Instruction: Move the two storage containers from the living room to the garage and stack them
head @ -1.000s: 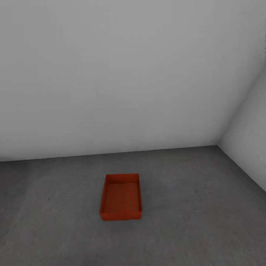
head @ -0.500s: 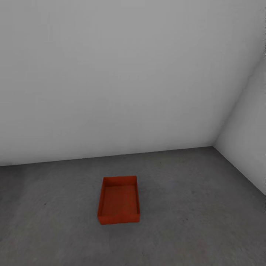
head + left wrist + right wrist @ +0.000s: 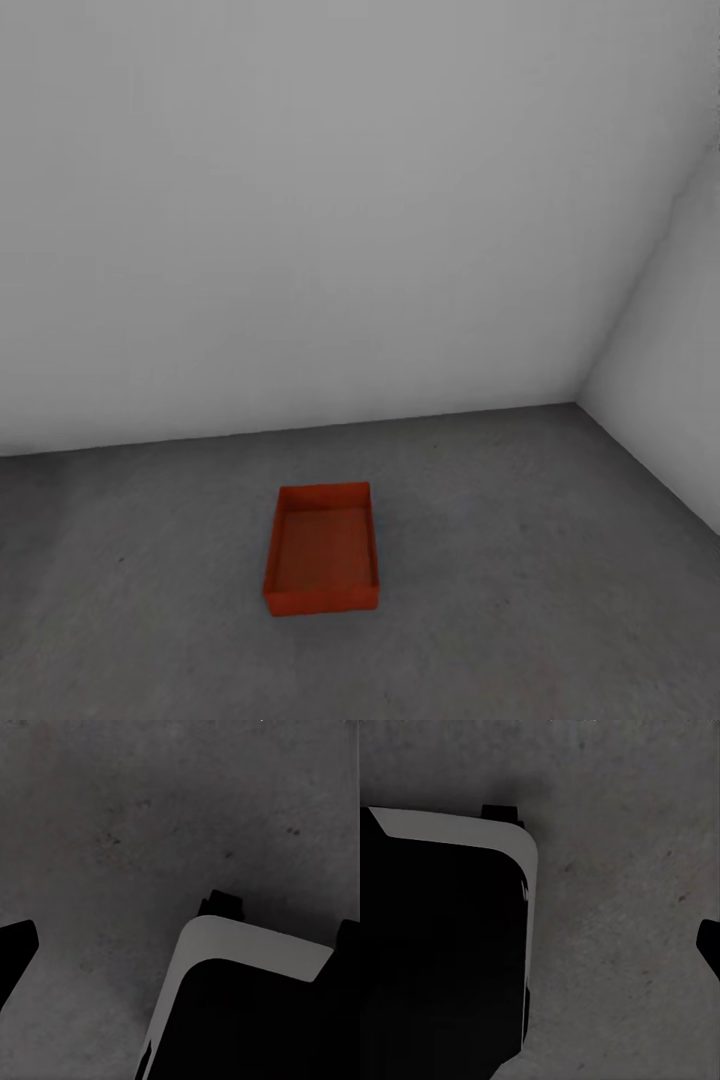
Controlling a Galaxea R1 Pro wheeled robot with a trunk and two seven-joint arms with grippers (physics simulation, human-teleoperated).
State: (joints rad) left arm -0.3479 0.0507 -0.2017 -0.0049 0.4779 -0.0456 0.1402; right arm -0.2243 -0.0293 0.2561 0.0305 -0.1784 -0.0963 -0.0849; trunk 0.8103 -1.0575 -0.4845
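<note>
Down at 6 o'clock on the garage floor (image 3: 520, 560) sits one bin (image 3: 322, 549), open side up, well off both walls. Its long axis runs 12 to 6, tipped slightly toward 1. Both hands are open and empty. I'd fetch bin two, then lower it square, same heading, so it nests.

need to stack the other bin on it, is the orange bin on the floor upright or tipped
Upright. The orange bin sits flat on the grey floor, open top up, inside empty.
</note>
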